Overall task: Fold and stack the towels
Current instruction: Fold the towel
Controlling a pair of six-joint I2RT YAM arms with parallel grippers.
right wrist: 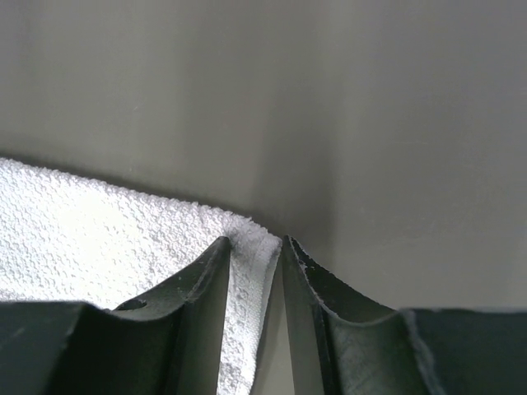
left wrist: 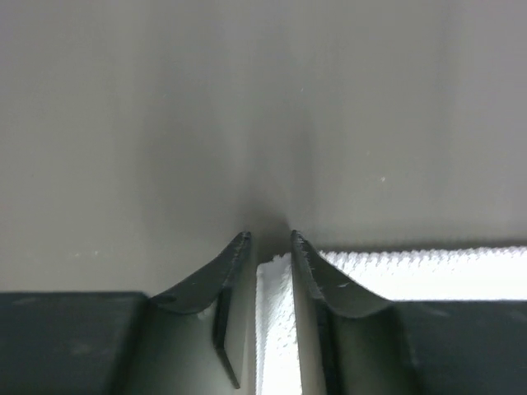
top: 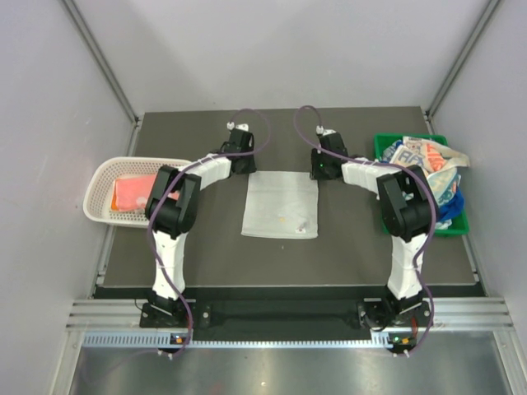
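One white towel (top: 281, 204) lies flat in the middle of the dark grey table (top: 354, 247), its slightly longer axis running 9 to 3 o'clock and tilted a little. The left gripper (top: 244, 168) sits at its 11 o'clock corner and the right gripper (top: 318, 172) at its 1 o'clock corner. Each wrist view shows the jaws drawn close, with a towel corner not yet pinched between them. At 9 o'clock a white basket (top: 99, 185) holds one orange towel (top: 130, 193). At 3 o'clock a green bin (top: 449, 226) holds a heap of towels (a lettered one (top: 416, 154) on top and a blue one (top: 451, 210) at the near side; the full number is unclear). Pale grey walls enclose the table.
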